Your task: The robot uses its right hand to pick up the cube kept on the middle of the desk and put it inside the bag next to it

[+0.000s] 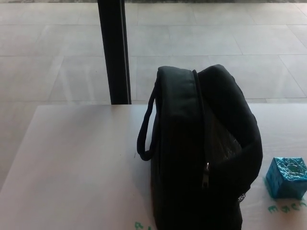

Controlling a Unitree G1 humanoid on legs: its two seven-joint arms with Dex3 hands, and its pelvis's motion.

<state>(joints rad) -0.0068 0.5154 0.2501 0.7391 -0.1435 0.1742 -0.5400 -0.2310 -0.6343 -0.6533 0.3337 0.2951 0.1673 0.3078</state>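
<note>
A shiny blue cube [287, 177] rests on the pale desk [76, 163] near the right edge of the head view. Just left of it stands a black bag [201, 153], upright, its zipper parted along the top so a grey lining shows inside. A strap handle [145, 129] loops off the bag's left side. A narrow strip of desk separates cube and bag. Neither of my hands shows in the picture.
A dark vertical post [114, 50] rises behind the desk's far edge, with tiled floor [57, 57] beyond. Green lettering [285, 207] is printed on the desk below the cube. The desk's left half is bare pale surface.
</note>
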